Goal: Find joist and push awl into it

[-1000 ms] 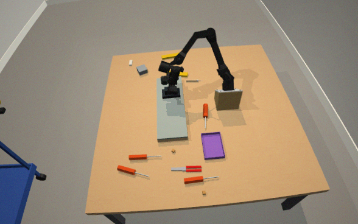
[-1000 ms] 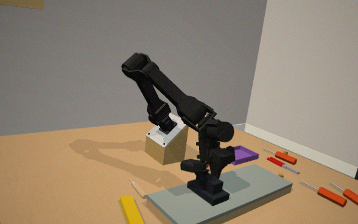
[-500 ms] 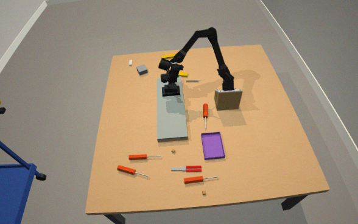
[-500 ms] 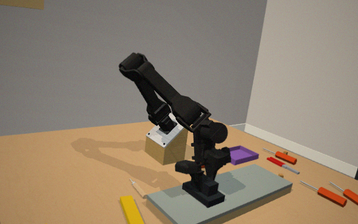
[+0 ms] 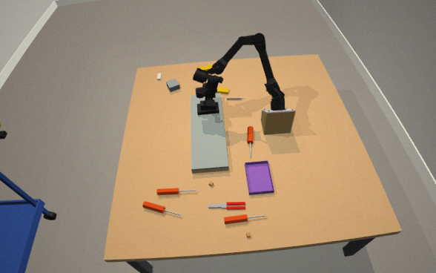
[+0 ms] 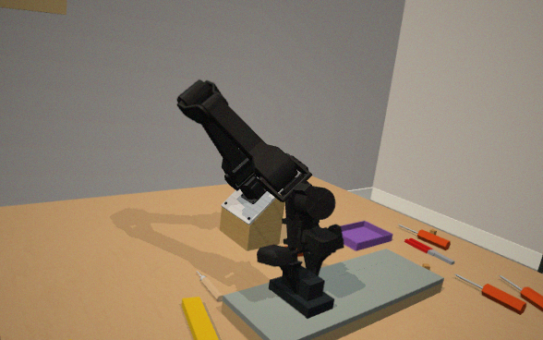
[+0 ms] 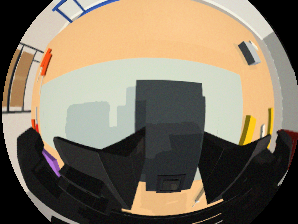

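The grey-green floor panel (image 5: 208, 152) (image 6: 397, 273) (image 7: 225, 95) lies flat on the table. My gripper (image 5: 210, 100) (image 7: 170, 131) is shut on the dark grey stud finder (image 5: 207, 109) (image 6: 305, 297) (image 7: 170, 102) and points down. The stud finder appears to rest flat on the panel, near its back end in the top view. Its small window looks dark in the wrist view. The purple tray (image 5: 259, 178) (image 6: 365, 235) (image 7: 51, 162) is empty. A slim pale tool with a thin tip (image 5: 234, 99) (image 6: 211, 287), possibly the awl, lies beside the panel.
The arm stands on a box (image 5: 278, 123) (image 6: 265, 226). An orange screwdriver (image 5: 250, 134) lies between box and panel. More orange screwdrivers, red-handled pliers (image 5: 235, 205) and small cubes lie at the front. Yellow bars (image 5: 223, 90) (image 6: 199, 319) and a grey block (image 5: 173, 84) are at the back.
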`<state>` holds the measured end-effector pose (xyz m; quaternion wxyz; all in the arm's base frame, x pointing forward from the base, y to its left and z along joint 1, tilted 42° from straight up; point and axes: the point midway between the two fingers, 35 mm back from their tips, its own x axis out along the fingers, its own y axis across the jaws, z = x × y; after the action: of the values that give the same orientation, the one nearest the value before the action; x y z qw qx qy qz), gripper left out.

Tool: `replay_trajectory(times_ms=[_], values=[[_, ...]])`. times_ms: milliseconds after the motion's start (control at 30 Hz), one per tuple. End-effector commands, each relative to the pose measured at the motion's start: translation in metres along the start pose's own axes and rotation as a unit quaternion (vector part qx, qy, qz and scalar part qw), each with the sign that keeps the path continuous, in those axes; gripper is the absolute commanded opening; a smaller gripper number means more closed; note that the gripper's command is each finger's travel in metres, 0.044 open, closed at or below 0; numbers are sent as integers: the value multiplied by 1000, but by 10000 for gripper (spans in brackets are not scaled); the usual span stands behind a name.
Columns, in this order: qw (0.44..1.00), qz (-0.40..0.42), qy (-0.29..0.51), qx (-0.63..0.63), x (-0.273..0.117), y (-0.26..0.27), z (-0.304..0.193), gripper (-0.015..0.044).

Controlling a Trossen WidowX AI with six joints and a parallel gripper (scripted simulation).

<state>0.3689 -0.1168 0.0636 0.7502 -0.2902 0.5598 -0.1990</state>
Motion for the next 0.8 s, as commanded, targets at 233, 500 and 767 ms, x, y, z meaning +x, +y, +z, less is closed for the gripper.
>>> replay_trajectory(times_ms=[233, 500, 767], values=[[1000, -7, 1, 8, 0, -23, -1, 0], [1000, -7, 1, 8, 0, -35, -1, 0], [1000, -8, 1, 8, -1, -46, -1, 0]])
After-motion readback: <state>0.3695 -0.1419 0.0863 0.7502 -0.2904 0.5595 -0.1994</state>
